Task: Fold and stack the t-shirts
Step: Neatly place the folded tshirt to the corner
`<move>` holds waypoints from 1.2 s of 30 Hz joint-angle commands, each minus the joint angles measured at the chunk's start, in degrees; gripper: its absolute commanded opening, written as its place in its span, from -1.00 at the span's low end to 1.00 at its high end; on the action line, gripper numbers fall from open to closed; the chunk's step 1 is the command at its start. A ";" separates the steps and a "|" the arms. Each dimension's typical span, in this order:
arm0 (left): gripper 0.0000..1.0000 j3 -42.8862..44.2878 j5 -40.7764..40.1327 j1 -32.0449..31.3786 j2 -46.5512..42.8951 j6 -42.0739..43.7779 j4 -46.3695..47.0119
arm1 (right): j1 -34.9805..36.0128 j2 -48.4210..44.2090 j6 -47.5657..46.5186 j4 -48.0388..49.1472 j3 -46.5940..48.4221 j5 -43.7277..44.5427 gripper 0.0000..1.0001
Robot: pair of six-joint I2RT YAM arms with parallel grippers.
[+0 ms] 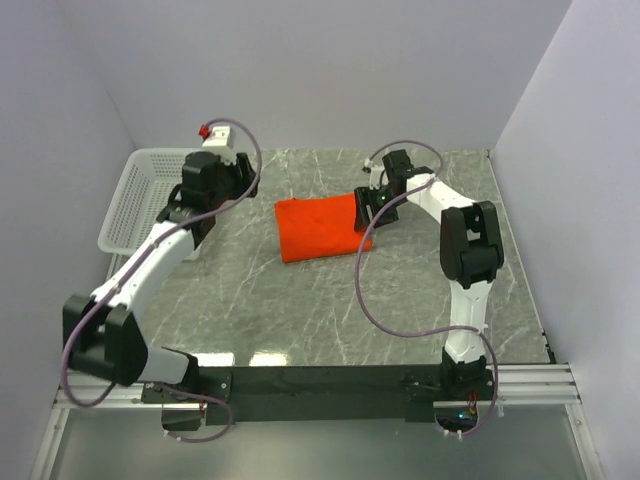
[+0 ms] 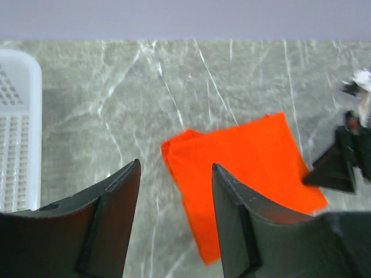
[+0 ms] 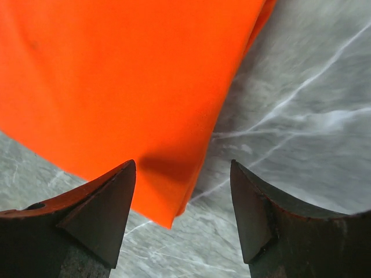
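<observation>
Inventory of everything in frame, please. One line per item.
t-shirt: 1, orange-red, folded, centre of the table.
basket: 1, white plastic mesh, far-left of the table.
table: 1, grey marbled top.
arms: 2, white and black, bases at the near edge.
left gripper: 1, black fingers, open, empty, between basket and t-shirt.
right gripper: 1, black fingers, open, empty, over the t-shirt's right edge.
</observation>
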 commanded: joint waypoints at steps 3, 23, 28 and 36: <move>0.17 -11.09 4.07 0.41 -9.98 -3.12 -0.24 | 0.13 2.26 2.68 0.92 0.17 -3.41 0.46; 0.19 -24.29 4.34 0.50 -24.06 -9.89 -3.06 | -0.66 3.85 5.14 1.80 -1.15 -8.43 -0.95; 0.19 -24.64 5.13 0.50 -24.06 -9.80 -2.97 | -6.18 0.16 3.65 0.92 -2.56 -7.99 -1.00; 0.19 -25.61 6.98 0.50 -23.53 -9.37 -1.65 | -18.05 0.16 -3.99 -8.49 1.58 -4.31 -1.00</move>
